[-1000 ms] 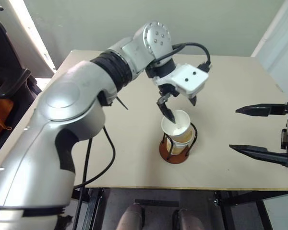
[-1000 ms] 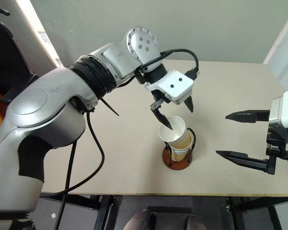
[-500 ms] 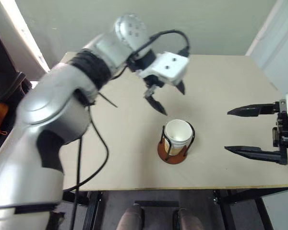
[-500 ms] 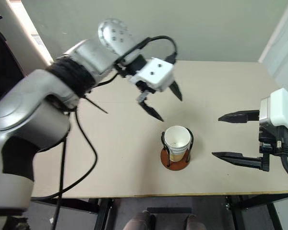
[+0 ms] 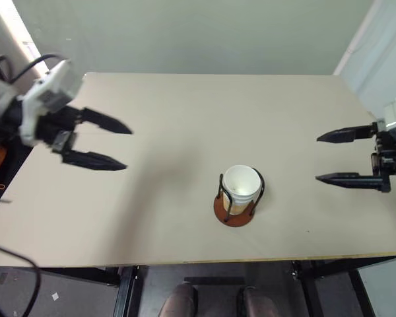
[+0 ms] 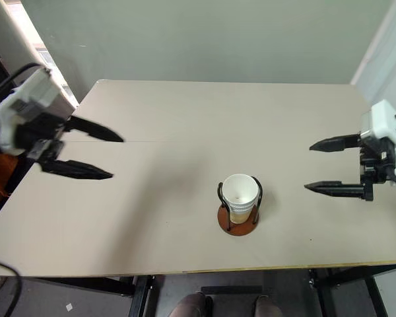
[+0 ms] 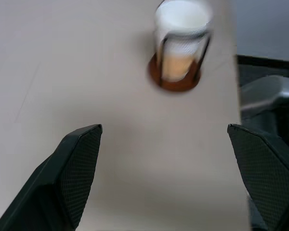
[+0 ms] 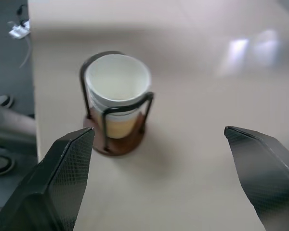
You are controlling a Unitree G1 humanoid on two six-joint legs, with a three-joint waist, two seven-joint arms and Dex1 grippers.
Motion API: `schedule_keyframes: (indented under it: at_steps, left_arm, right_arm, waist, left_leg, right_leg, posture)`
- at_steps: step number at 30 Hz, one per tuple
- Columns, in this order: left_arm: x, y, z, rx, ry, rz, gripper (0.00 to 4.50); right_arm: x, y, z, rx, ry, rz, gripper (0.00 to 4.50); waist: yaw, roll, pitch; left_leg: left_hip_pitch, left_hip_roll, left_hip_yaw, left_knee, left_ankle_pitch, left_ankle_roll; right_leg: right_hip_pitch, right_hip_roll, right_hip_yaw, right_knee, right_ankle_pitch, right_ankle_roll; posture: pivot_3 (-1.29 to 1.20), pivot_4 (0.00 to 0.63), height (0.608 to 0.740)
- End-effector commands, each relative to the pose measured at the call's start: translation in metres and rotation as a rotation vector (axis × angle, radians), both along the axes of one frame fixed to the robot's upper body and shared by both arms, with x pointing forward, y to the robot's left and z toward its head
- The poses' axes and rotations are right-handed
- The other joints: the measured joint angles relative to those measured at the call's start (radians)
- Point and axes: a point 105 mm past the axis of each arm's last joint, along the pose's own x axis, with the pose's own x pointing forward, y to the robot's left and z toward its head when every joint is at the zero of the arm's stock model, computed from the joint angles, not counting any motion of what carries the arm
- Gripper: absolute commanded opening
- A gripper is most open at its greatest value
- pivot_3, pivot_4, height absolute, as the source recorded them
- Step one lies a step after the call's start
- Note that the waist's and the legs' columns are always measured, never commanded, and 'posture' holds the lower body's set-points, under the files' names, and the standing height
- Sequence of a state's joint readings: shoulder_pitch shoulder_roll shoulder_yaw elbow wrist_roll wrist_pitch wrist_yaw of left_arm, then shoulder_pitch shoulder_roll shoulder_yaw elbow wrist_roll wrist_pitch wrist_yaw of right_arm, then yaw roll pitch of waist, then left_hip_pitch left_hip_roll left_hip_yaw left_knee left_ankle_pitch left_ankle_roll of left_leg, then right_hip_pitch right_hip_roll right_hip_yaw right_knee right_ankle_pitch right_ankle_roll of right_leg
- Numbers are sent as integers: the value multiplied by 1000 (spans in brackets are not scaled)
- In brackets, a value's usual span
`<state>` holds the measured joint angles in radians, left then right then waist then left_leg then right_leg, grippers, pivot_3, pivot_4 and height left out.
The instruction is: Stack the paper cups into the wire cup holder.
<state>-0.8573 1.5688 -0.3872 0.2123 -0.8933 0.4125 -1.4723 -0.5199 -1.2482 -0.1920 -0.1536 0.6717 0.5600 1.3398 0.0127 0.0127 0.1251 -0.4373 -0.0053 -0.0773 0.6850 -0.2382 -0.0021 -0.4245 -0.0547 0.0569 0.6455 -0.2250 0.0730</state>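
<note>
Since a second ago, my left tool (image 5: 105,145) has swung away from the cups (image 5: 241,187) to the left edge of the frame, jaws wide and empty. My right tool (image 5: 333,157) sits at the right edge, equally wide, holding nothing. All cups I can see are nested upright inside the wire holder (image 5: 235,211), just below centre on the worktop (image 5: 185,119). I judge the stacking complete; no loose cup remains visible.

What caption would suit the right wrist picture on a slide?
Open right gripper facing nested paper cups in the wire cup holder.
</note>
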Motion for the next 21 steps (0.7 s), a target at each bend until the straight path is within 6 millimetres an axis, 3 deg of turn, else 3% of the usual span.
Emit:
schedule_keyframes:
  at_steps: [1,7,21]
  left_arm:
    - [-5,22,17,-50,-67,144,4454]
    - [-10,40,6,-112,-72,266,4454]
    - [-21,37,-7,-151,-81,315,4454]
  right_arm:
    - [8,-7,-1,-29,-11,-7,4500]
    - [17,-8,-1,-46,-7,0,4500]
    - [25,-6,-2,-58,11,13,4500]
  waist:
    - [-1,-2,0]
    - [-6,-2,0]
    - [-10,-3,0]
  left_leg:
    - [3,1,0,-3,1,-1]
    - [10,2,0,-15,1,1]
    - [17,4,0,-22,3,-5]
  right_leg:
    - [2,0,0,1,-2,-3]
    - [0,1,-1,4,1,-16]
    - [-4,2,-1,17,-2,-26]
  posture:
    - [0,150,740]
    - [0,150,740]
    - [0,150,740]
